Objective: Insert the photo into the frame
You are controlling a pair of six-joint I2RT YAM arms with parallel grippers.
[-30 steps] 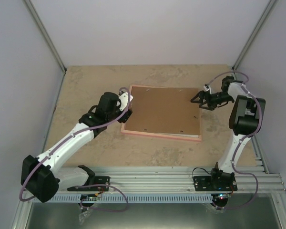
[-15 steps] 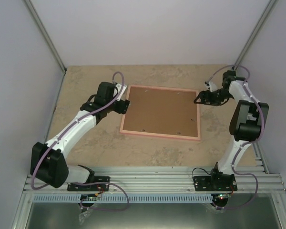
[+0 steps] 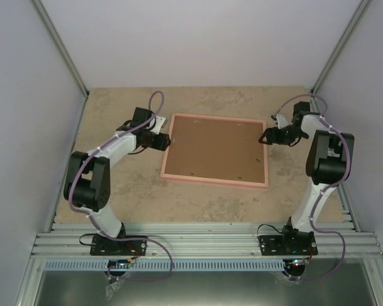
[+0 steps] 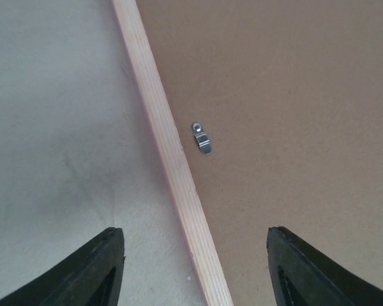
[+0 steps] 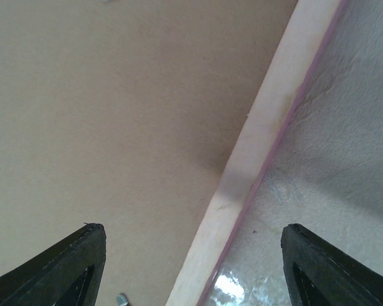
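Centrally on the table (image 3: 115, 108) the frame (image 3: 210, 180) lies back-up; the left gripper (image 3: 164, 141) straddles its left edge, wide open, and the right gripper (image 3: 265, 136) its right edge, likewise wide.

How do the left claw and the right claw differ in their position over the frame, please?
The left claw is over the left rail of the frame, the right claw over its right rail. Ahead of the left claw a metal clip shows on the brown backing board; by the right claw the board shows metal clips too. Both are open, empty, and straddle a rail.
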